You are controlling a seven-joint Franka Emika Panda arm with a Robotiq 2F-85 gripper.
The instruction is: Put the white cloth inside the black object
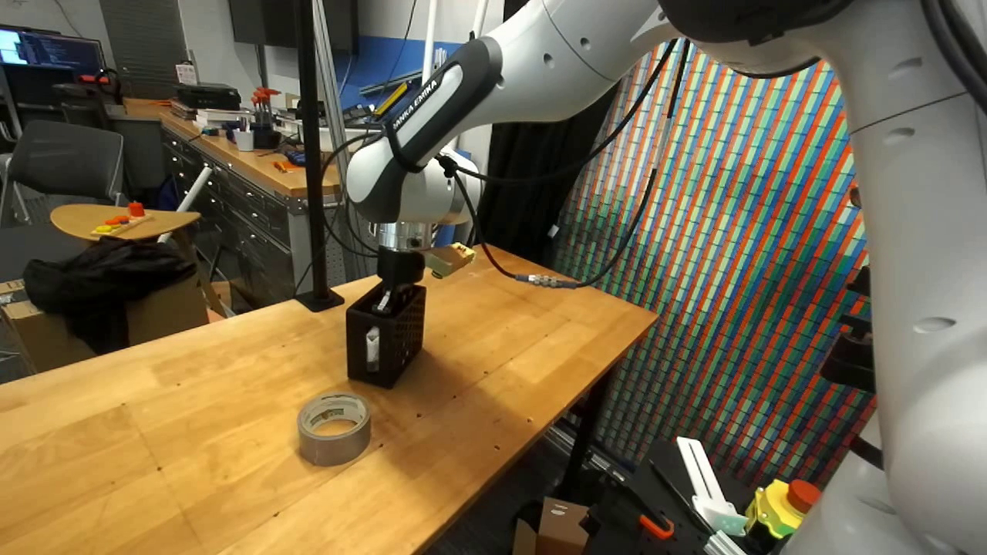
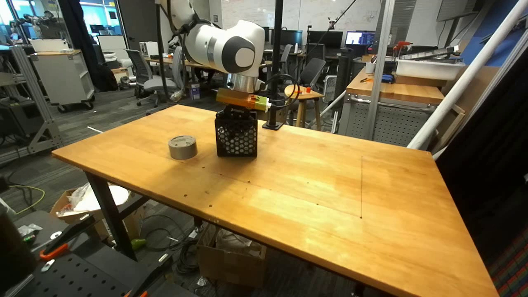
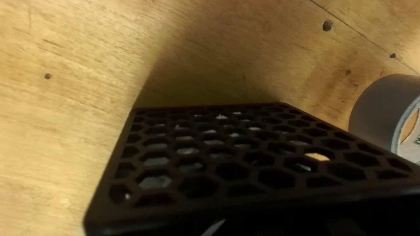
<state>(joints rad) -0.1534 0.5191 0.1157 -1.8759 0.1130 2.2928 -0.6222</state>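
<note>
White cloth shows inside the black honeycomb-sided box; whether the gripper grasps it, I cannot tell. Better to release gently, then rise straight upward.

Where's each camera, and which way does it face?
In an exterior view: beside the arm, facing a workbench across the wooden table; arm and gripper show.
In an exterior view: above the table's edge, facing a whiteboard; the arm's end shows.
Wrist view: arm-mounted, facing down past the black honeycomb box; gripper indistinct.
Both exterior views share box and duct tape roll.
</note>
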